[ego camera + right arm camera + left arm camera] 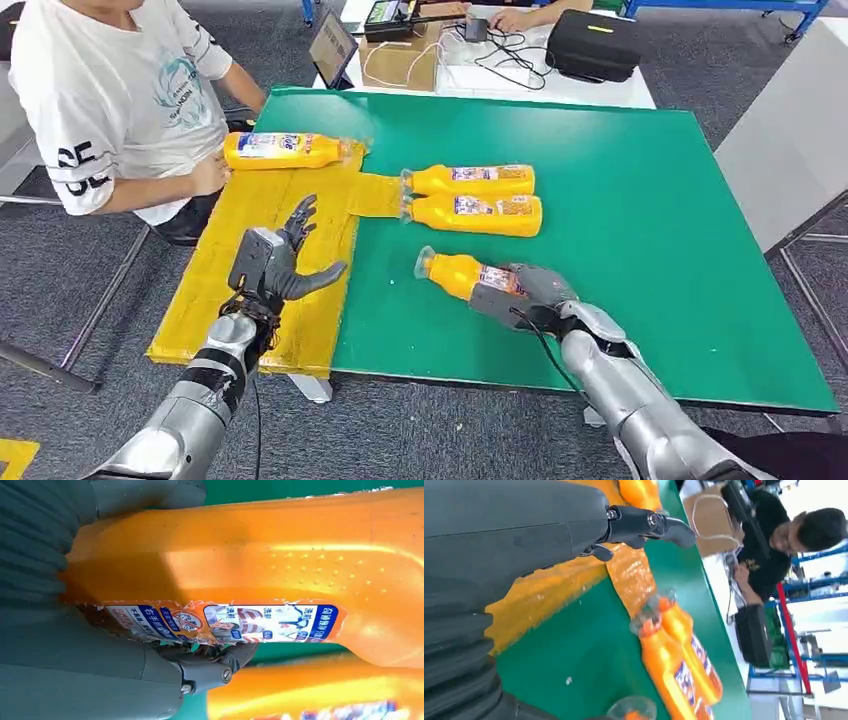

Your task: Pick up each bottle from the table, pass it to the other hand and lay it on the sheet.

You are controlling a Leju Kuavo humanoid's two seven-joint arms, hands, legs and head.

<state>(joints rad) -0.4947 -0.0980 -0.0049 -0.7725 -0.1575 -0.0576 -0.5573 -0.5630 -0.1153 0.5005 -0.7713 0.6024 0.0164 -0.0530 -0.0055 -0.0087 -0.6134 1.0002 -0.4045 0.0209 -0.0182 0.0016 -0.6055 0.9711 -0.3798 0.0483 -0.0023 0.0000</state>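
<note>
Bottles made of opaque orange plastic with printed paper labels, lay at several places on the green table (620,220). One orange bottle (468,275) lay on its side on the green surface near the front edge, its clear cap end pointing toward the yellow sheet (262,250), and the right hand (525,295) was wrapped around its lower half. In the right wrist view the thumb lay over the top of the bottle body (280,570) while dark fingers (215,667) curled under the label, so the hand was clamped on it. Whether the bottle was lifted off the table or resting on it could not be told.

Two more orange bottles lay side by side in the middle of the table, touching along their length, the farther one (470,180) and the nearer one (475,215) both with their caps on a narrow yellow strip (375,195) that stuck out from the sheet. A fourth orange bottle (285,150) lay on its side on the far end of the sheet.

The left hand (280,260) hovered over the middle of the yellow sheet with its fingers spread apart and nothing in it.

A person in a white printed T-shirt (110,90) sat at the far left corner, one hand beside the fourth bottle. Beyond the table stood a white desk (560,85) carrying a black case (595,45) and cables.
</note>
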